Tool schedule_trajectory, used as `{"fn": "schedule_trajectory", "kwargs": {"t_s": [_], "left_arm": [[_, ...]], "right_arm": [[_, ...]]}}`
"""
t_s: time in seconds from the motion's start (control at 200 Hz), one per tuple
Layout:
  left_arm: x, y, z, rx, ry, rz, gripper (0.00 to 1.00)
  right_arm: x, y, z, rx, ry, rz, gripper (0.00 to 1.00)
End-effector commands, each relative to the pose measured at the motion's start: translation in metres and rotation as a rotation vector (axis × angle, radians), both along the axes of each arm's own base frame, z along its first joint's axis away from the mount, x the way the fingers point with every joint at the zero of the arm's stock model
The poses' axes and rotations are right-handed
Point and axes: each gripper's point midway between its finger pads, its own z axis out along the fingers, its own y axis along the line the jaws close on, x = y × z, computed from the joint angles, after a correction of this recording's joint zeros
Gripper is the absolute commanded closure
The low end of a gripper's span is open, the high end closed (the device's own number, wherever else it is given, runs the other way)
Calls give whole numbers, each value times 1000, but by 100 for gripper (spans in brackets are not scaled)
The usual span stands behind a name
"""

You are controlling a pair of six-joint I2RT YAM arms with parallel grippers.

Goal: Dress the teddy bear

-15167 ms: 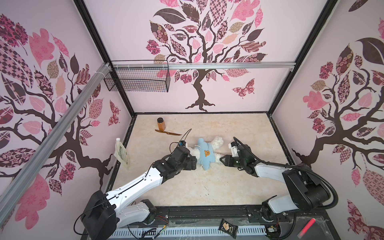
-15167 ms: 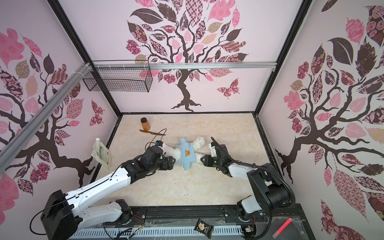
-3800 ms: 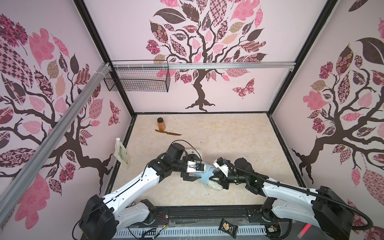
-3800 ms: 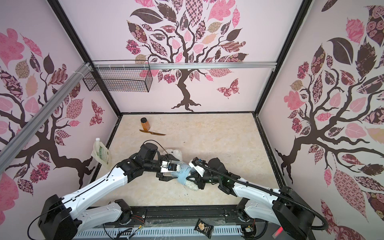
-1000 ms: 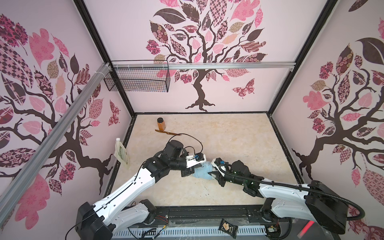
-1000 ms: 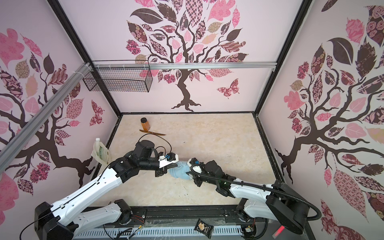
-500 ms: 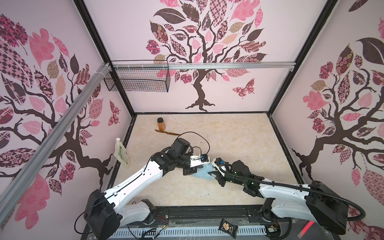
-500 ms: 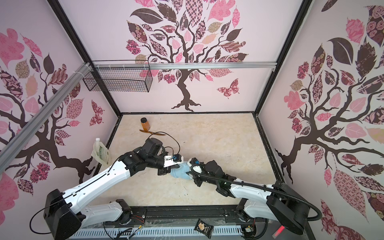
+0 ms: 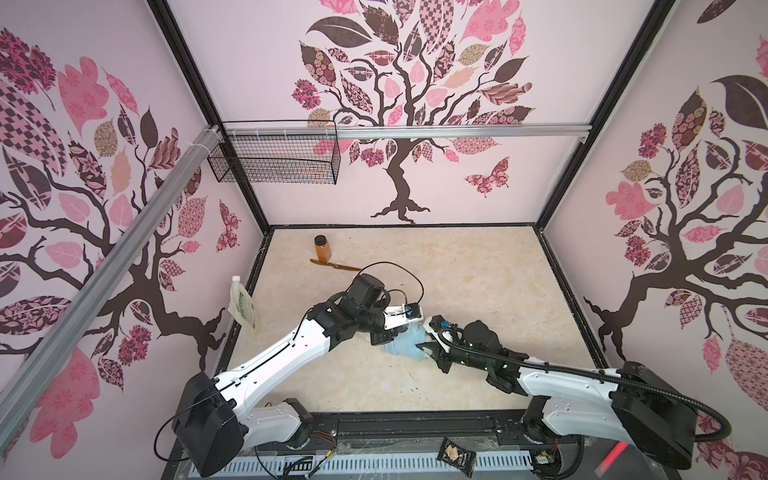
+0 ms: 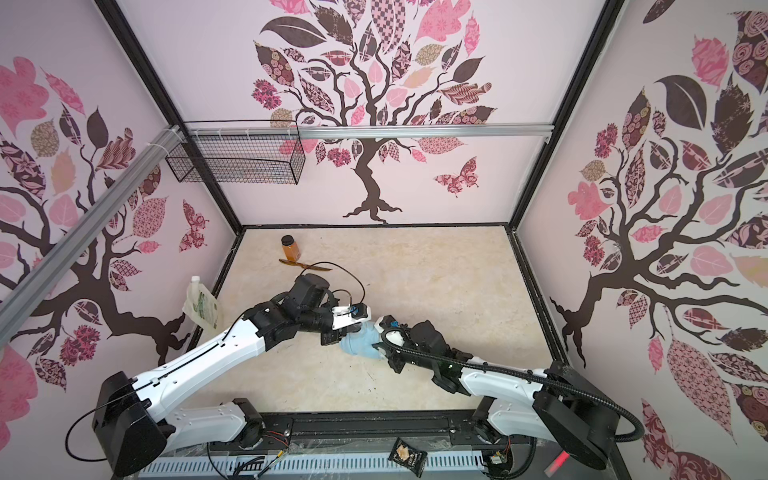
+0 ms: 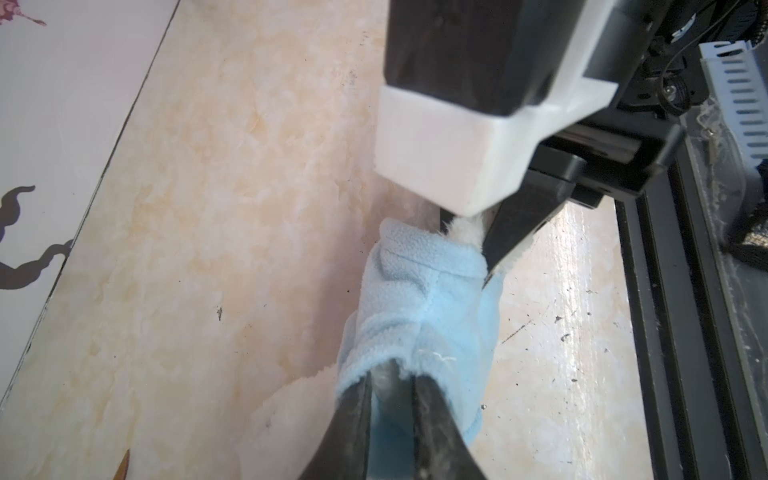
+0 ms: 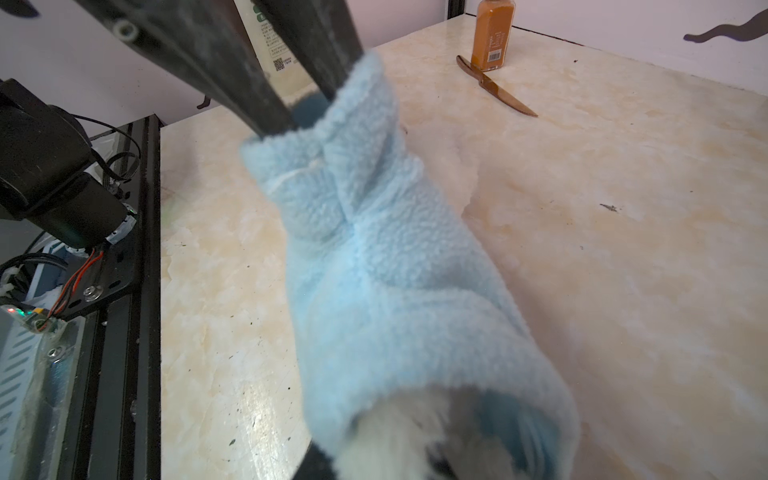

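Blue fleece shirt [image 12: 395,270] covers the soft, light teddy bear [image 12: 397,432], held between both pincers just 6 o'clock of the tabletop's [image 9: 478,270] middle; your left pincer [image 11: 392,376] narrowly nips the shirt edge; your right pincer [image 11: 465,245] clamps white fur; I'd grip a limb, since loose fleece slides.

Setting: robot test cell, lab-type. Evidence: bench [image 9: 478,266] boxed in by panels of tree wallpaper [image 9: 399,178], black frame posts [image 9: 187,66], aluminium rail [image 9: 478,132], wire basket [image 9: 274,158], white robot arms [image 9: 282,353], slotted cable duct [image 9: 374,463] along the front
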Motion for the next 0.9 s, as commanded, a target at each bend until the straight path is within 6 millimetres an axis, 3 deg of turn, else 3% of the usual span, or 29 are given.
{"fn": "schedule_trajectory", "kwargs": {"t_s": [0.0,0.185,0.38,0.635,0.895], "left_arm": [[6,-6,5,-43,-21,20,76],[-8,-4,-10,11,49,-49,69],[-23,-1,-19,45,106,-105,71],[-25,-1,-31,83,117,-123,73],[-29,-2,-54,119,156,-155,69]], "right_arm": [[1,6,31,83,-56,19,96],[1,7,33,91,-57,19,96],[3,7,38,103,-61,10,96],[4,12,48,142,-57,17,97],[4,22,84,294,-40,37,98]]}}
